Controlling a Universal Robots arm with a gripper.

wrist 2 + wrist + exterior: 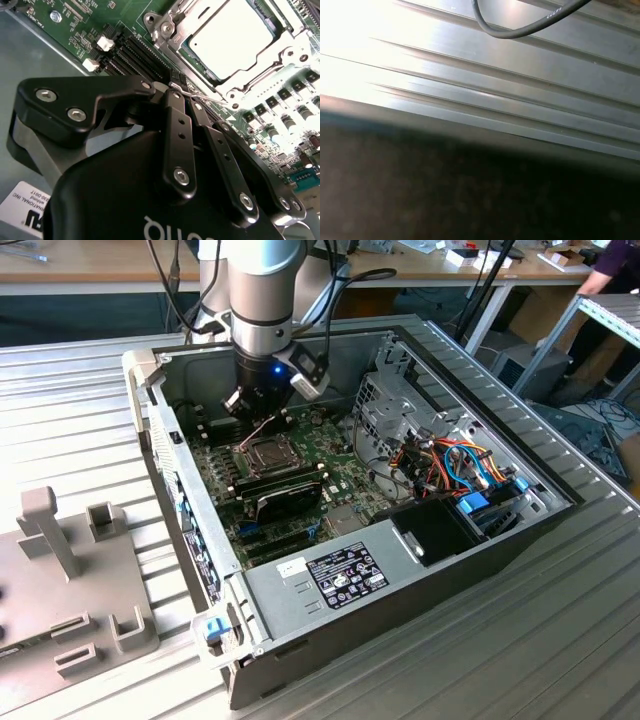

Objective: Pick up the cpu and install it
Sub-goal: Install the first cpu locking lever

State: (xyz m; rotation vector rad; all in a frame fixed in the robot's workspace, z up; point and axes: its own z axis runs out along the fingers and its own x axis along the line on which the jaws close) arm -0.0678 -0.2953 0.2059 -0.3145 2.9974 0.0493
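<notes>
My jaws are closed together w/ nothing held, just beside the socket [235, 42]. The cpu [231, 36] sits in it, frame down.

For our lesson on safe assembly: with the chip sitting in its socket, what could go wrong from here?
The black pincer sits at the thin silver wire lever, which may slip free and spring. The small silvery-grey square cpu might shift if jolted. Nearby black slots on the green motherboard could get scraped.
</notes>
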